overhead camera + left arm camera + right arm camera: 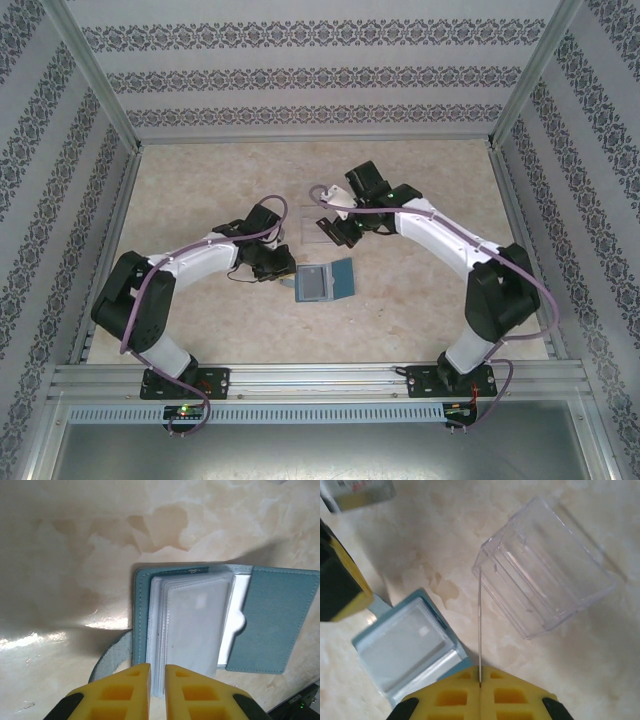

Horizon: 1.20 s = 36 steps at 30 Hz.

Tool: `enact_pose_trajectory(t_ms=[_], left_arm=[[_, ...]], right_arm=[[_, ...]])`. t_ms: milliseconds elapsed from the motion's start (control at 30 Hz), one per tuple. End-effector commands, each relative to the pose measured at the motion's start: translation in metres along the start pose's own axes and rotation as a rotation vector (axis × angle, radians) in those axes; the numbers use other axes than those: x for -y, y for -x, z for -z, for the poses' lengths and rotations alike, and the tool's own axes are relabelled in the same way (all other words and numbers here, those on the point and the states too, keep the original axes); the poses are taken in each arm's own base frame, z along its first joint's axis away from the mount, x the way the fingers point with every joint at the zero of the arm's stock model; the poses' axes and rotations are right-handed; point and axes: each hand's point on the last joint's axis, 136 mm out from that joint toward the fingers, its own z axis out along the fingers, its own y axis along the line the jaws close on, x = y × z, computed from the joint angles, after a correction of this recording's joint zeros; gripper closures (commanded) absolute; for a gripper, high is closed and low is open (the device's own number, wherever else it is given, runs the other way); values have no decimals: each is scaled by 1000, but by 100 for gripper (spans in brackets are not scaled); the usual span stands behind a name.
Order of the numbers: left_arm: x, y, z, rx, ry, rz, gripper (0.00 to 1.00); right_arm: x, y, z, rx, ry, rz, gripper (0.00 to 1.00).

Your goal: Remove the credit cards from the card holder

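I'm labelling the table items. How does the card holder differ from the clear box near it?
The card holder is teal and opaque with see-through sleeves inside; the box is colourless clear plastic throughout. The card holder lies open and flat; the box stands taller, with walls. The left claw pinches the card holder's sleeves; no claw grips the box. Both are rectangular and rest on the marbled table.
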Motion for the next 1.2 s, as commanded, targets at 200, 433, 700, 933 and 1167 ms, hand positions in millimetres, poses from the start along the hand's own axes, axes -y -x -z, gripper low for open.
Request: enact_pose_trajectory(t_ms=[200, 433, 700, 933, 1167], left_arm=[[-8, 3, 12, 49, -30, 35, 85], [-16, 4, 14, 58, -24, 58, 85], [-21, 6, 14, 57, -22, 76, 84], [-26, 6, 16, 56, -18, 88, 85], [-29, 4, 17, 56, -14, 99, 84]], right_arm=[[19, 10, -11, -162, 30, 396, 100], [27, 16, -26, -244, 83, 502, 100], [39, 19, -44, -318, 109, 549, 100], [33, 14, -59, -367, 174, 568, 100], [26, 4, -69, -404, 250, 551, 100]])
